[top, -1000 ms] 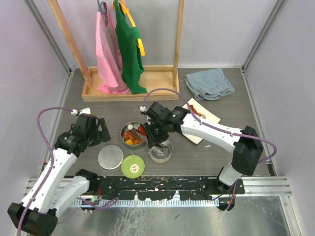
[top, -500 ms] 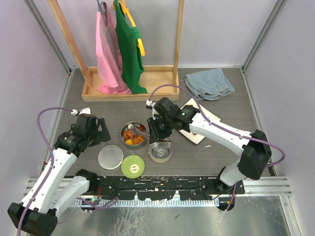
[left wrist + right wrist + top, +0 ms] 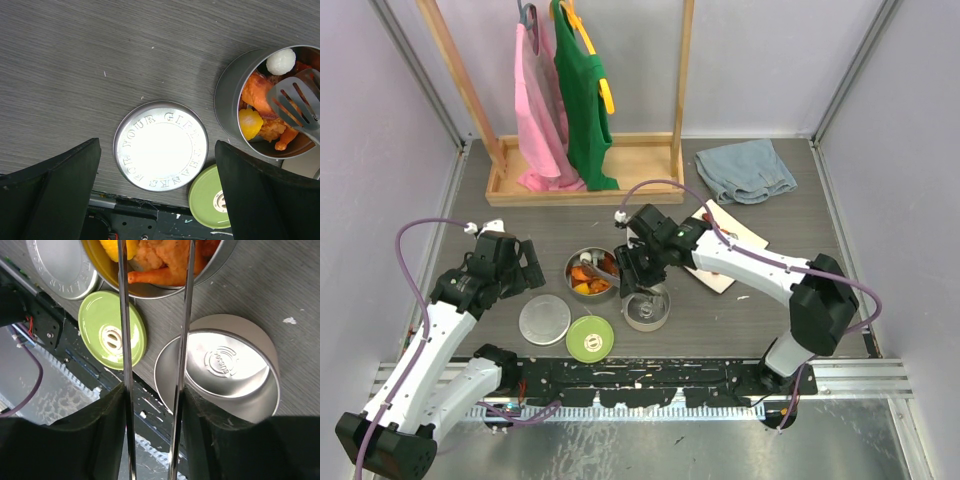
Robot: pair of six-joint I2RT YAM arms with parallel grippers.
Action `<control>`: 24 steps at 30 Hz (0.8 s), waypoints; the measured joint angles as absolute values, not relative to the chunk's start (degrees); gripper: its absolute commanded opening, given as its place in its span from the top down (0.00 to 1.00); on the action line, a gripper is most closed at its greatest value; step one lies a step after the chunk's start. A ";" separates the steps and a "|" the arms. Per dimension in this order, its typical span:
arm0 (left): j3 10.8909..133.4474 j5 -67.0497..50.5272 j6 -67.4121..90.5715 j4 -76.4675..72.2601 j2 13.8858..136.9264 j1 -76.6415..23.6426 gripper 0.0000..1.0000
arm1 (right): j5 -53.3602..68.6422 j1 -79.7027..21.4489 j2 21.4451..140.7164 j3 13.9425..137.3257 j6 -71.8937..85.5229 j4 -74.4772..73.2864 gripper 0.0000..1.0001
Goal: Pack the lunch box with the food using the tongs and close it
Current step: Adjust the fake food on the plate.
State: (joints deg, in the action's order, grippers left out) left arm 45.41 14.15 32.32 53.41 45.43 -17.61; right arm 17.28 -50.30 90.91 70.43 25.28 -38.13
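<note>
Grey table (image 3: pixel 770 300): first tin (image 3: pixel 572 268) holds food (image 3: pixel 260 100), second tin (image 3: pixel 225 365) bare, steel lid (image 3: pixel 544 319) and green lid (image 3: pixel 589 338) off. My right gripper (image 3: pixel 152 410) clamps the tongs (image 3: pixel 124 340) over the first tin; my left gripper (image 3: pixel 520 265) hangs spread above the steel lid. Packing looks partway, closing not begun.

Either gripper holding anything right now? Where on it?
Right gripper pinches the tongs across both arms, one finger outside each. Left gripper holds nothing.
</note>
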 measured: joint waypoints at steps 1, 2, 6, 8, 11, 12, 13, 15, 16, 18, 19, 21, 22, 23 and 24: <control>45.41 14.15 32.32 53.41 45.43 -17.61 0.02 | 16.62 -50.13 90.91 70.41 25.28 -38.52 0.49; 45.41 14.15 32.34 53.41 45.43 -17.61 0.02 | 16.05 -49.98 90.80 70.50 25.26 -38.85 0.48; 45.41 14.15 32.32 53.41 45.43 -17.61 0.02 | 13.87 -49.32 90.11 72.07 25.12 -40.86 0.48; 45.41 14.15 32.34 53.41 45.43 -17.61 0.02 | 12.88 -49.15 89.10 73.69 24.91 -42.65 0.48; 45.41 14.15 32.32 53.41 45.43 -17.61 0.02 | 11.42 -48.95 86.48 75.44 24.51 -44.31 0.48; 45.41 14.15 32.32 53.41 45.43 -17.61 0.02 | 10.98 -48.84 85.45 75.70 24.45 -44.69 0.48; 45.41 14.15 32.34 53.41 45.43 -17.61 0.02 | 10.48 -48.66 84.09 75.83 24.36 -45.12 0.48; 45.41 14.15 32.34 53.41 45.43 -17.61 0.02 | 8.86 -48.03 80.93 75.88 24.36 -46.44 0.49; 45.41 14.15 32.32 53.41 45.43 -17.61 0.02 | 7.73 -47.42 79.31 75.88 24.36 -47.33 0.49; 45.41 14.15 32.34 53.41 45.43 -17.61 0.02 | 5.26 -45.63 76.47 75.88 24.36 -49.52 0.49; 45.41 14.13 32.32 53.41 45.43 -17.61 0.02 | 3.86 -44.25 75.07 75.88 24.34 -50.81 0.49; 45.41 14.13 32.32 53.41 45.43 -17.61 0.02 | 1.10 -41.17 72.51 75.55 24.29 -53.08 0.49; 45.41 14.13 32.32 53.41 45.43 -17.61 0.02 | -0.19 -39.55 71.31 75.07 24.23 -54.11 0.49; 45.41 14.13 32.32 53.41 45.43 -17.61 0.02 | -1.19 -38.30 70.37 74.52 24.12 -54.94 0.49; 45.41 14.13 32.34 53.41 45.43 -17.61 0.02 | -2.37 -36.53 69.30 73.60 24.03 -55.94 0.50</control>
State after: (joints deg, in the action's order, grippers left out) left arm 45.41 14.13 32.34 53.41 45.43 -17.61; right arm -2.37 -36.53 69.30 73.60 24.03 -55.94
